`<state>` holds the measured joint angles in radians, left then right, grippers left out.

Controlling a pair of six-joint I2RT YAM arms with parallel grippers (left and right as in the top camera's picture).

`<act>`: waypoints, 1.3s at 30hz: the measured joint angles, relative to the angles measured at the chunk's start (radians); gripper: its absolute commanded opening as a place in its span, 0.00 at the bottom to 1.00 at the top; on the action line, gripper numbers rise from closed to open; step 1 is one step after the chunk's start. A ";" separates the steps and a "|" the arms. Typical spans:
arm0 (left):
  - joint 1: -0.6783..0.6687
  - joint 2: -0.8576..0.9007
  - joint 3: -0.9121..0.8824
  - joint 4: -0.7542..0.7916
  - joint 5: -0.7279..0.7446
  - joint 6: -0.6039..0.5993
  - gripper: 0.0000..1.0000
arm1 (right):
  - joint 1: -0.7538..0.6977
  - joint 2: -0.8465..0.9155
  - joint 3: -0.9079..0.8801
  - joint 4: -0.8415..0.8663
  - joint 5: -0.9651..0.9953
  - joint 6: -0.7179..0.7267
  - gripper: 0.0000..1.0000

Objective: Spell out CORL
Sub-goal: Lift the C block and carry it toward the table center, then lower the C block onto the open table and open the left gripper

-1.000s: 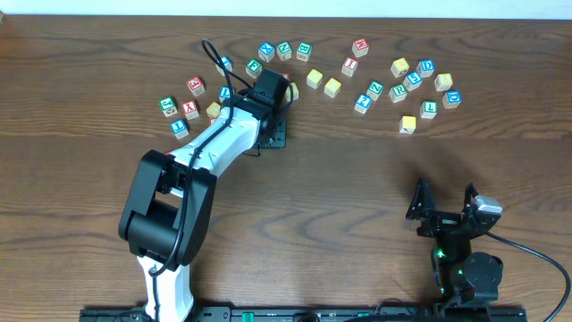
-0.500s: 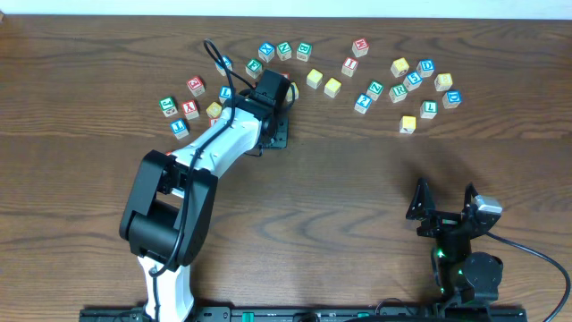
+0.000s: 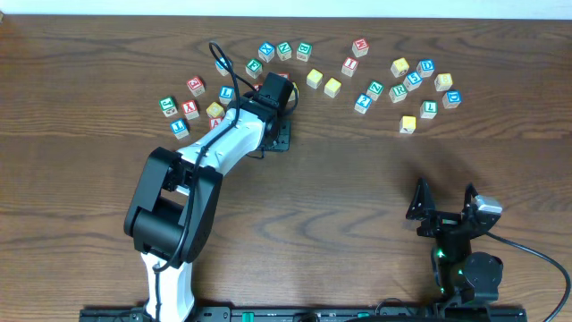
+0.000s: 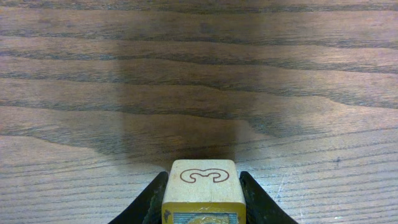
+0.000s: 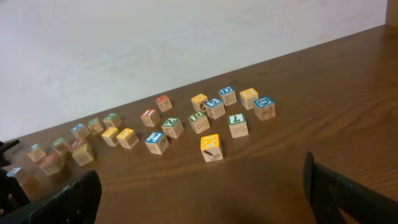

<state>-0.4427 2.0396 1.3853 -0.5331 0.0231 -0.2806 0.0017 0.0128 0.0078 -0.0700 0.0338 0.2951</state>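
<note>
My left gripper [image 3: 282, 90] is shut on a wooden cube [image 4: 200, 194] with a yellow-edged face and a brown outlined letter. The left wrist view shows it between the two black fingers [image 4: 203, 176], over bare wood. From overhead the arm hides most of it. Two yellow-topped cubes [image 3: 315, 78] [image 3: 332, 86] lie just right of that gripper. Green-lettered cubes [image 3: 254, 66] and blue-lettered cubes [image 3: 225, 92] lie around it; some of their letters can be read. My right gripper [image 3: 444, 201] is open and empty at the front right, far from the cubes [image 5: 202, 186].
Several more cubes form a group at the back right [image 3: 420, 85], with a lone yellow-topped one [image 3: 408, 123] [image 5: 211, 147] nearest me. Red-lettered cubes [image 3: 189, 109] sit at the left. The table's far edge meets a white wall.
My left gripper with the cube has shifted slightly right and toward the front. The right arm has not moved.
</note>
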 measured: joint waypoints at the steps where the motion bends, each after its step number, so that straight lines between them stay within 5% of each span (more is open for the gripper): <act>1: 0.000 0.000 0.000 0.000 0.000 0.000 0.30 | 0.000 0.000 0.000 0.000 0.000 0.000 0.99; 14: 0.000 0.000 -0.006 0.000 0.000 0.000 0.32 | 0.000 0.000 0.000 0.000 0.000 0.000 0.99; 17: 0.000 0.000 -0.006 0.000 0.000 0.003 0.39 | 0.000 0.000 0.000 0.000 0.000 0.000 0.99; 31: 0.000 0.000 -0.006 0.000 0.000 0.008 0.39 | 0.000 0.000 0.000 0.000 0.000 0.000 0.99; 39: 0.000 0.000 -0.006 0.000 0.000 0.006 0.31 | 0.000 0.000 0.000 0.000 0.000 0.000 0.99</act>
<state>-0.4427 2.0396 1.3792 -0.5335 0.0231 -0.2741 0.0017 0.0128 0.0078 -0.0700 0.0338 0.2951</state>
